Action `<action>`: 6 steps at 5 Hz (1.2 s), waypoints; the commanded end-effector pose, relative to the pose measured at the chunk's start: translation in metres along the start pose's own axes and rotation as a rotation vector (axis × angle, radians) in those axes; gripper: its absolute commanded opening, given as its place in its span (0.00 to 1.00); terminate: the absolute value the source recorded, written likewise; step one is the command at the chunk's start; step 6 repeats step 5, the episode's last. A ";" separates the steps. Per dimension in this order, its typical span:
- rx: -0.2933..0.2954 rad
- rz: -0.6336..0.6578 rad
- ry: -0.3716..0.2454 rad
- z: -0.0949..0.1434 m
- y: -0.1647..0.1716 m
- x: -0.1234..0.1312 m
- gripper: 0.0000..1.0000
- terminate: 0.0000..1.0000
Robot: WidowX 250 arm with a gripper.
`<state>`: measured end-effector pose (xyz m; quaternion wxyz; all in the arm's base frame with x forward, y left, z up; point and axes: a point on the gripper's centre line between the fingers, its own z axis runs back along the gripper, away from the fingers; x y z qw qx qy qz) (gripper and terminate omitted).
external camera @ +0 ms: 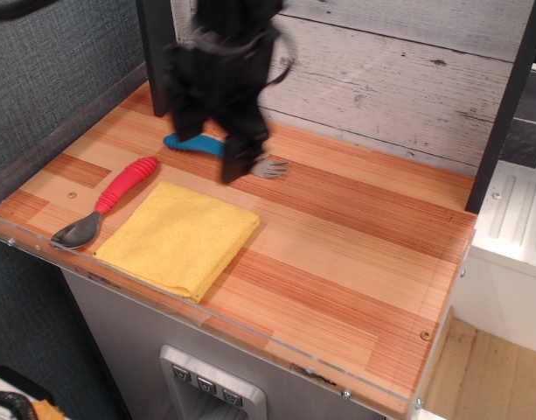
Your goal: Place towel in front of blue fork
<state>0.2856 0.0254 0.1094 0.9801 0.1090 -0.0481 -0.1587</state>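
Yellow towel point(180, 238) lies flat at the table's point(355, 262) near left, just nearer than the fork point(217, 150). The gripper point(237, 162), blurred above the fork, holds nothing; its opening is unclear.

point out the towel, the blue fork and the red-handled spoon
towel point(178, 238): main camera view, middle of the folded yellow cloth
blue fork point(196, 143): main camera view, blue handle
red-handled spoon point(125, 184): main camera view, red handle
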 end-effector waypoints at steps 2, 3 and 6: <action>-0.133 0.044 -0.085 0.032 -0.064 0.047 1.00 0.00; -0.134 0.082 -0.087 0.029 -0.080 0.058 1.00 0.00; -0.134 0.082 -0.087 0.029 -0.080 0.058 1.00 1.00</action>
